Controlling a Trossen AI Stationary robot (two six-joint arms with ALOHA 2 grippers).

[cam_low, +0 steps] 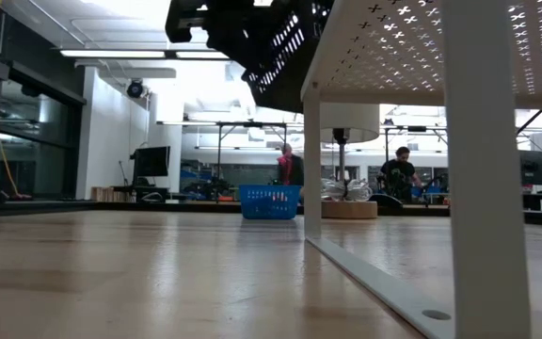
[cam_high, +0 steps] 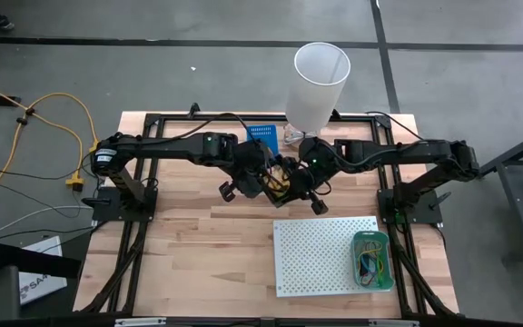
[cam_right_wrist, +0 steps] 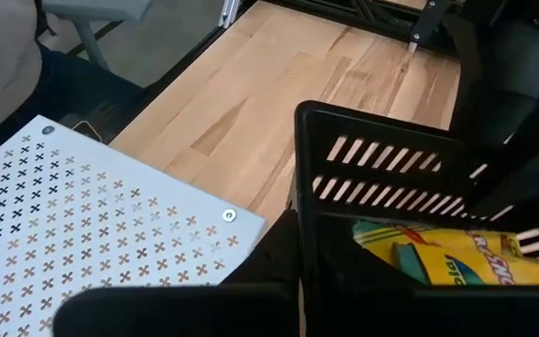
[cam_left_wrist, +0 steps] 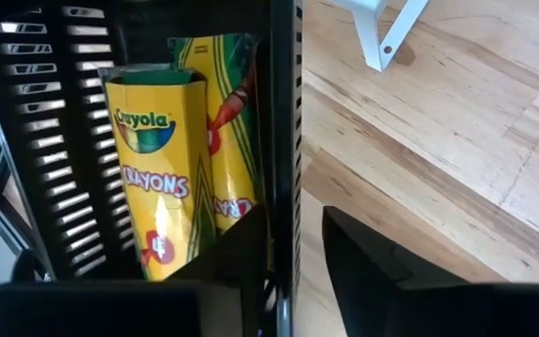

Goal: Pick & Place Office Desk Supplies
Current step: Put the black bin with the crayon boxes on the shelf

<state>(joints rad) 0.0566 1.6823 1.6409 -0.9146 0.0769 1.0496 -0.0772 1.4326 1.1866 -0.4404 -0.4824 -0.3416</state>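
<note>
Bin (cam_high: 320, 82), blue basket (cam_high: 261, 133) behind raised black tray (cam_left_wrist: 45, 150).

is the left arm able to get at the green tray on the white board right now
Probably not: the left gripper is at the black basket with the crayon packs, mid-table, and the green tray sits in front of the right arm.

Yellow crayon packs (cam_left_wrist: 171, 178) in black bin (cam_left_wrist: 54, 140)

The high view looks straight down; the low view looks level across the table (cam_low: 158, 282). Both wrist cameras sit close behind their jaws, sharing the black slotted basket (cam_left_wrist: 54, 159) between them.
</note>
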